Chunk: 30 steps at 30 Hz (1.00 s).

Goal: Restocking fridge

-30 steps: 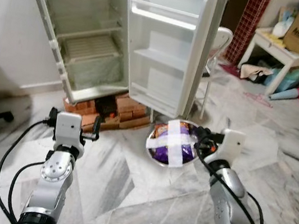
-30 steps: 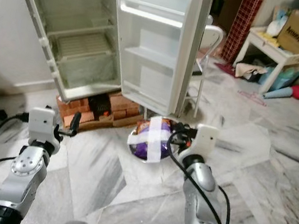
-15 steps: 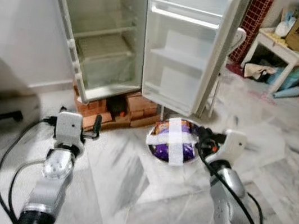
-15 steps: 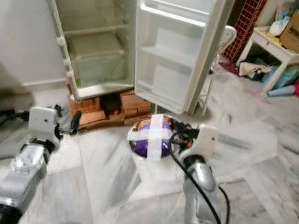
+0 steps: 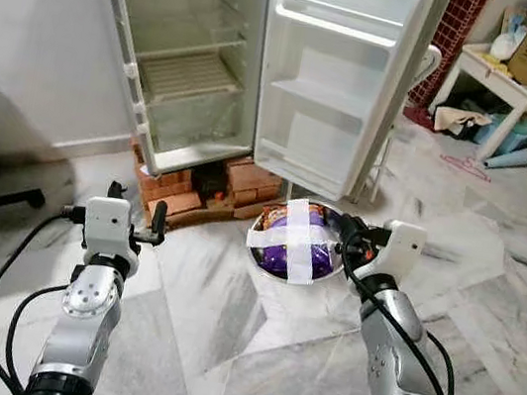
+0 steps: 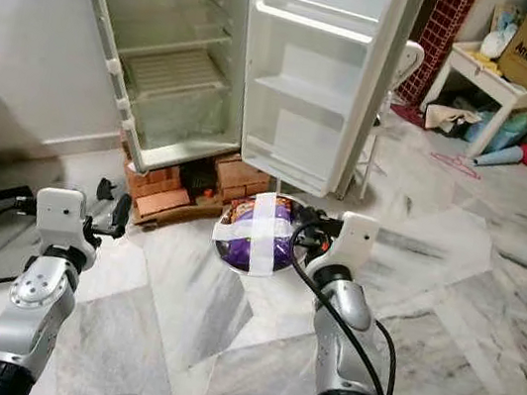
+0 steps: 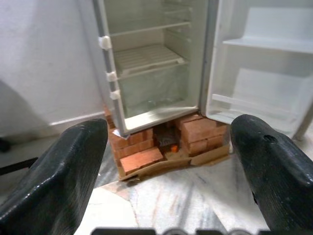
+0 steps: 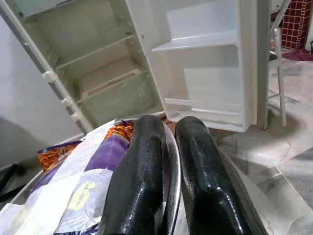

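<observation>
White fridge [image 5: 264,67]: door swung wide, resting on bricks [image 5: 179,192], wire shelves and door racks all bare. It's bigger and squarer in your head views than a second ago, so you've walked up and turned to face it. My read: approach nearly done, loading comes next.

Marble floor [image 5: 221,341]: open between you and the fridge.

Metal bowl [image 5: 294,238]: held out front-right, low, just short of the door's bottom edge. Inside are purple and orange snack packets [image 8: 105,159], strapped in with crossed white tape [image 5: 299,241].

Right gripper [image 5: 347,242]: jaws pinched narrow on the bowl's rim, one finger either side; same hold as before.

Left gripper [image 5: 131,227]: jaws spread wide, nothing between them, pointing at the fridge's lower shelves.
</observation>
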### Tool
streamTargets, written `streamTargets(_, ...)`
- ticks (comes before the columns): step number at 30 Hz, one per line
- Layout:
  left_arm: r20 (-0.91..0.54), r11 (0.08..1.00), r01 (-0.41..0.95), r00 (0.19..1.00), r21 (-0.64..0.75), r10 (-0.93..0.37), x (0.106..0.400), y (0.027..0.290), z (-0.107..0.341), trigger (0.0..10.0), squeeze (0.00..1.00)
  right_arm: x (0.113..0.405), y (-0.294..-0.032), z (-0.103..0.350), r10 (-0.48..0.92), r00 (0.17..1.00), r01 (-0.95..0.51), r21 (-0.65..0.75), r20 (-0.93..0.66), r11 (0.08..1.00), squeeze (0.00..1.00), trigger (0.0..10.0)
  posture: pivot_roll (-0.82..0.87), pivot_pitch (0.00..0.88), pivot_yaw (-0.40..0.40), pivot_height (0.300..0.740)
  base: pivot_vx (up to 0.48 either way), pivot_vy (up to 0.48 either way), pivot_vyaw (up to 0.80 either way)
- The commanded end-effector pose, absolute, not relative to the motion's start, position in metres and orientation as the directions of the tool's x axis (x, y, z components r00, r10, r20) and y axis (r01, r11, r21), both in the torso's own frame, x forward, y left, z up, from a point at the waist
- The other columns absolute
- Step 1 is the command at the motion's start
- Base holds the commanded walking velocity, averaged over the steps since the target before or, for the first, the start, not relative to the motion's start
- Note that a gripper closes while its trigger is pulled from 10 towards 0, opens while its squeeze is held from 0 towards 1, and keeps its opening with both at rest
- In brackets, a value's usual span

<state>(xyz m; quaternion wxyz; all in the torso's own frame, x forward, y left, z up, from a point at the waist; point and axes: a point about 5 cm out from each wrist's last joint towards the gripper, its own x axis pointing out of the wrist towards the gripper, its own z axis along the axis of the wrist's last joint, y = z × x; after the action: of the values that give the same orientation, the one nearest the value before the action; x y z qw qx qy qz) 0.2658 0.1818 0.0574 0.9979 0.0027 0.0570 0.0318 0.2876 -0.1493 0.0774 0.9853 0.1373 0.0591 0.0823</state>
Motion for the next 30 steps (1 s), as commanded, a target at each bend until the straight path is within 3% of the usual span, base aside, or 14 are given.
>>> streamTargets(1,-0.106,0.998,-0.063,0.992,0.011,0.064,0.2667,0.1836,0.0601,10.0,0.0,0.2931,-0.1451,0.0887,0.194,0.98,-0.176,0.29,-0.037,0.941,0.0,10.0,-0.05,0.0,0.027,0.74,0.364,0.0,0.0)
streamTargets(10,-0.109,0.998,-0.059,0.992,0.0,0.059,0.266,0.182,0.0592,10.0,0.0,0.294,-0.1448,0.0895,0.2,0.979,-0.182,0.294,-0.032,0.938,0.0,10.0,-0.05,0.0,0.027,0.74,0.363,0.0,0.0)
streamTargets(20,-0.111,0.998,-0.054,0.992,-0.007,0.053,0.266,0.1817,0.0589,10.0,0.0,0.2946,-0.1436,0.0905,0.209,0.978,-0.193,0.302,-0.021,0.934,0.0,10.0,-0.05,0.0,0.028,0.74,0.367,0.0,0.79)
streamTargets(30,-0.115,0.999,-0.051,0.992,-0.009,0.05,0.265,0.1816,0.0585,10.0,0.0,0.2948,-0.1434,0.0889,0.205,0.978,-0.188,0.304,-0.026,0.934,0.0,10.0,-0.05,0.0,0.031,0.74,0.362,0.262,0.77)
